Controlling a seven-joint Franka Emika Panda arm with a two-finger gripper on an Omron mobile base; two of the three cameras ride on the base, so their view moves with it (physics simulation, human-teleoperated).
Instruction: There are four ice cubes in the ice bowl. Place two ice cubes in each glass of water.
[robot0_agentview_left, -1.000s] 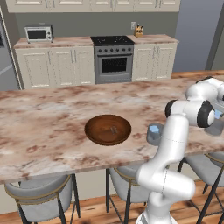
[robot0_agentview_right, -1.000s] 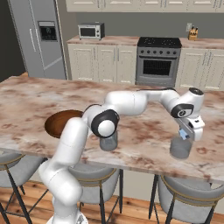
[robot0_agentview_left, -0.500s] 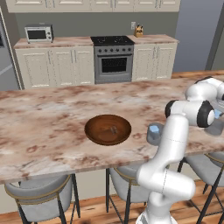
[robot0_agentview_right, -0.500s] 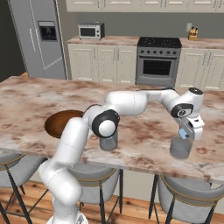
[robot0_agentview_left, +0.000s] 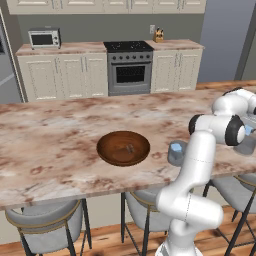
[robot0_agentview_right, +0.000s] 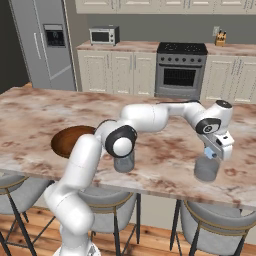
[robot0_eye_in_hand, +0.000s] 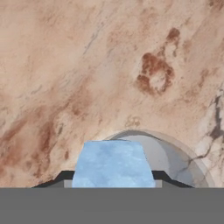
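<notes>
My gripper hangs just above the right-hand glass of water, shut on a pale-blue ice cube. In the hand view the ice cube sits between the dark fingertips of the gripper, with the glass right below it. The second glass stands right of the ice bowl, which is wide and dark brown. A small pale shape lies in the bowl. In the right base view the ice bowl and the near glass are partly hidden by my arm.
Everything stands on a long marble island counter with grey stools along its near edge. My arm stretches across the counter's right half. Cabinets, a stove and a microwave line the far wall.
</notes>
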